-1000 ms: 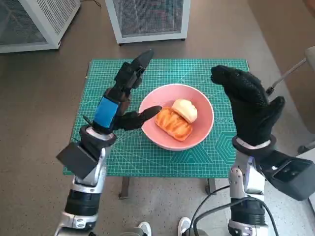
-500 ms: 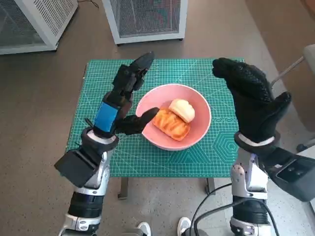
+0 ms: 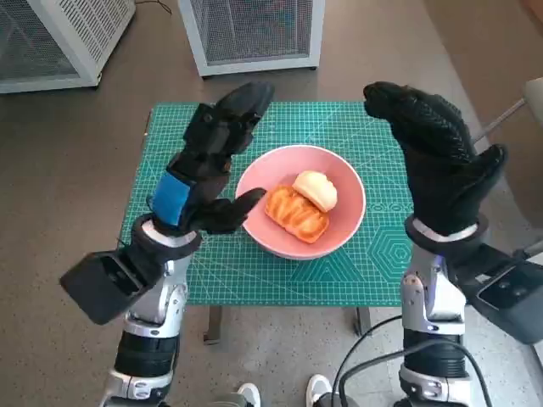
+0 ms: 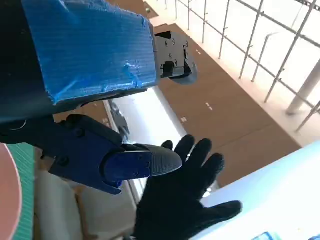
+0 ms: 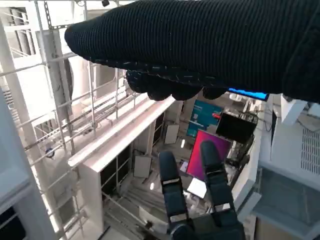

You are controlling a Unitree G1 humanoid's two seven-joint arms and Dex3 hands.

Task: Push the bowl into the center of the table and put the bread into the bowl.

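Note:
A pink bowl (image 3: 339, 231) sits near the middle of the green cutting mat (image 3: 212, 271). Inside it lie a glazed orange-brown pastry (image 3: 297, 215) and a pale round bun (image 3: 316, 189). My left hand (image 3: 208, 161) is raised above the mat to the bowl's left, fingers spread, holding nothing; its thumb points toward the bowl's rim. My right hand (image 3: 437, 161) is lifted above the mat's right edge, fingers apart and empty. The left wrist view shows my left hand (image 4: 90, 100) with the gloved right hand (image 4: 185, 200) beyond it. My right hand (image 5: 200, 45) spans the right wrist view.
Two white mesh-sided cabinets (image 3: 254, 34) (image 3: 59, 38) stand on the brown floor behind the table. White shoes (image 3: 250, 394) of a person show at the front edge. A grey chair part (image 3: 517, 110) is at the right.
Both hands have risen higher above the table and tilted upward. The bowl and the breads have stayed put; the slight shift in the picture is the camera's.

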